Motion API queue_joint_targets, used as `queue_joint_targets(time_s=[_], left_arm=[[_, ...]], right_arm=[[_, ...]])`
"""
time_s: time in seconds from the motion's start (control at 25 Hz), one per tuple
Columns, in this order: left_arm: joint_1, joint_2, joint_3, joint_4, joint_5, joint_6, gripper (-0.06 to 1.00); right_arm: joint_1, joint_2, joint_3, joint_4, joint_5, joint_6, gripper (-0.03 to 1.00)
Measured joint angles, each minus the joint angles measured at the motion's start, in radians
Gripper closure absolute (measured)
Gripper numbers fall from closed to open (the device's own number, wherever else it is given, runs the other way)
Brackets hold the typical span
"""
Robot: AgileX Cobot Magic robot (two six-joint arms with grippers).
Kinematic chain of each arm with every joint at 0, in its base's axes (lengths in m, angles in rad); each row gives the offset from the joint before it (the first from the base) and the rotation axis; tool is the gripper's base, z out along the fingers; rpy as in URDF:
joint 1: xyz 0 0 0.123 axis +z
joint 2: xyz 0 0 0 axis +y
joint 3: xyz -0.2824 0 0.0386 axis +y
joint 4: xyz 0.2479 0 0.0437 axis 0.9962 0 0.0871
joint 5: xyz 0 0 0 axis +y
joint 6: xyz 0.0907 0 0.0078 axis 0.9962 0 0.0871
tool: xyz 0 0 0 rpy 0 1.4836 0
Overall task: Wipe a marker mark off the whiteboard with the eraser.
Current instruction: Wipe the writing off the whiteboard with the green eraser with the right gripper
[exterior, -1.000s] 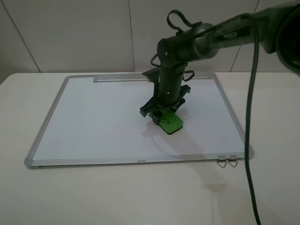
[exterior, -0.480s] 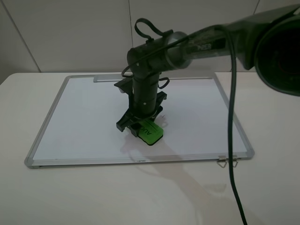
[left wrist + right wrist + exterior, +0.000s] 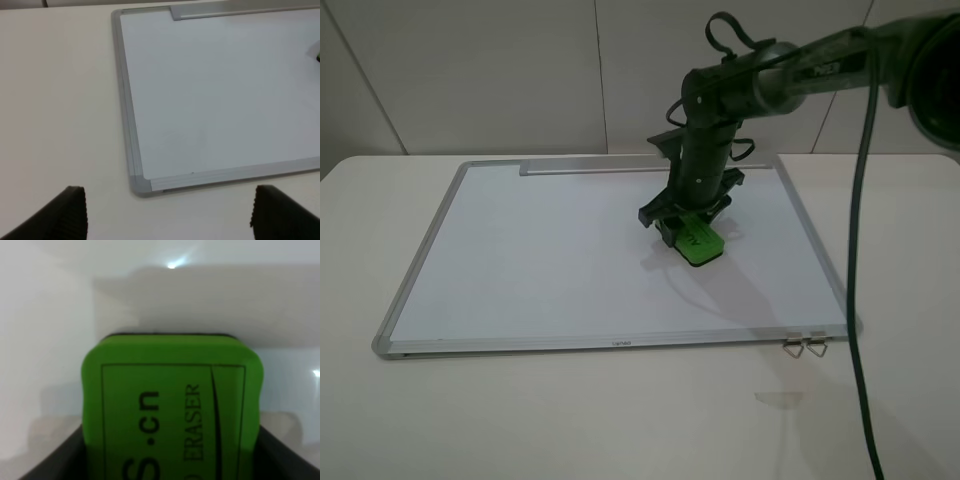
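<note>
My right gripper (image 3: 686,228) is shut on the bright green eraser (image 3: 699,242), holding it down on the whiteboard (image 3: 520,250) right of its middle. The right wrist view fills with the eraser (image 3: 172,400) and its dark lettering, a black finger (image 3: 52,460) on either side, white board beyond. No marker mark shows on the board in any view; the eraser and arm hide the patch beneath them. My left gripper (image 3: 168,195) hangs open and empty above the table beside the whiteboard's near left corner (image 3: 141,182); the high view does not show it.
A silver tray strip (image 3: 580,168) runs along the board's far edge. Two metal clips (image 3: 805,346) sit at its near right corner. A pale tape scrap (image 3: 778,398) lies on the white table in front. A black cable (image 3: 855,300) hangs down on the right.
The right gripper slid the eraser left and toward the front of the board, then back right and farther away to where it is now.
</note>
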Motion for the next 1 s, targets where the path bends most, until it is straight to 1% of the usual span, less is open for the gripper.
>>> queue_joint_targets(time_s=[0.16, 0.36, 0.44, 0.68, 0.8, 0.88, 1.0], left_arm=[[0.000, 0.000, 0.000, 0.000, 0.000, 0.000, 0.26], [0.000, 0.000, 0.000, 0.000, 0.000, 0.000, 0.26], [0.000, 0.000, 0.000, 0.000, 0.000, 0.000, 0.26], [0.000, 0.000, 0.000, 0.000, 0.000, 0.000, 0.26], [0.000, 0.000, 0.000, 0.000, 0.000, 0.000, 0.26], [0.000, 0.000, 0.000, 0.000, 0.000, 0.000, 0.26], [0.000, 0.000, 0.000, 0.000, 0.000, 0.000, 0.26]], right_arm=[[-0.034, 0.000, 0.000, 0.002, -0.012, 0.000, 0.38], [-0.010, 0.000, 0.000, 0.012, -0.017, -0.004, 0.38], [0.026, 0.002, 0.000, 0.017, -0.026, -0.009, 0.38], [0.204, 0.005, 0.000, 0.040, -0.072, -0.018, 0.38], [0.276, 0.006, 0.000, 0.054, -0.107, -0.022, 0.38], [0.303, 0.008, 0.000, 0.061, -0.126, -0.025, 0.38], [0.308, 0.008, 0.000, 0.062, -0.131, -0.029, 0.38]])
